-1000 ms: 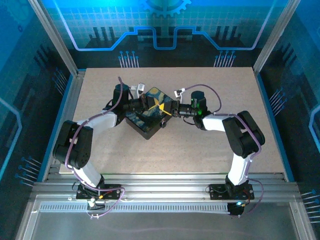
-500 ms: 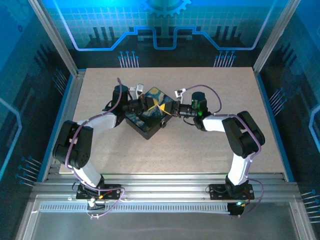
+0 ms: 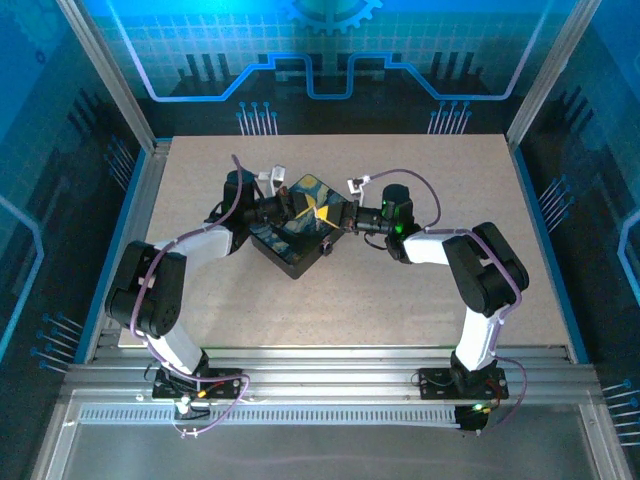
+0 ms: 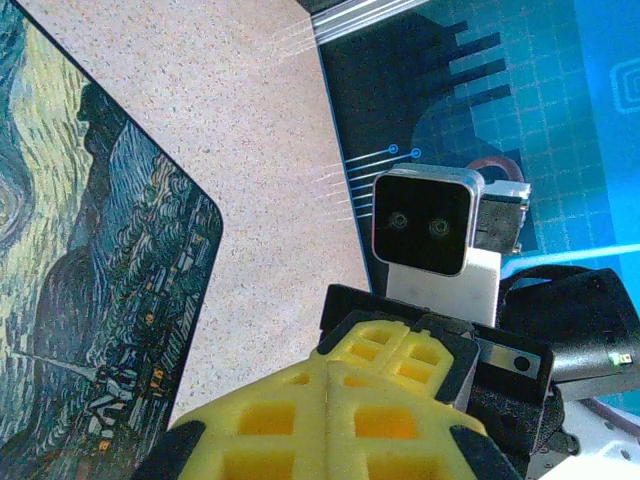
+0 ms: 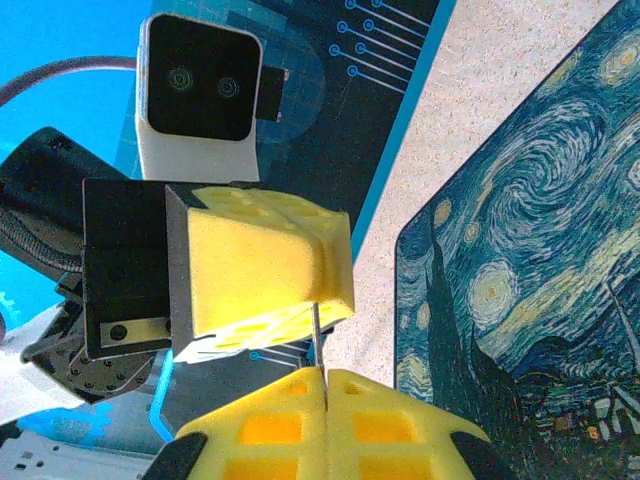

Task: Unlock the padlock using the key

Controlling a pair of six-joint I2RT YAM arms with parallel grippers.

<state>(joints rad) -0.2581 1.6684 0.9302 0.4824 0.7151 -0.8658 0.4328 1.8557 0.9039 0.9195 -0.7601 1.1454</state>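
Meeting above one speckled surface (image 3: 430, 290), two arms converge over one dark box (image 3: 292, 252) with a swirling painted lid. The left claw (image 5: 330, 308) is pressed together; the padlock cannot be made out. The right claw (image 5: 322, 385), also pressed together, pinches one thin metal sliver, likely the key (image 5: 316, 338). Its long axis points left at the left claw's pad edge, touching or nearly so.

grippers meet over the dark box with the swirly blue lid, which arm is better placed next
Right, probably: the right gripper looks shut on the thin silvery metal strip, perhaps the key, reaching the shut left gripper.
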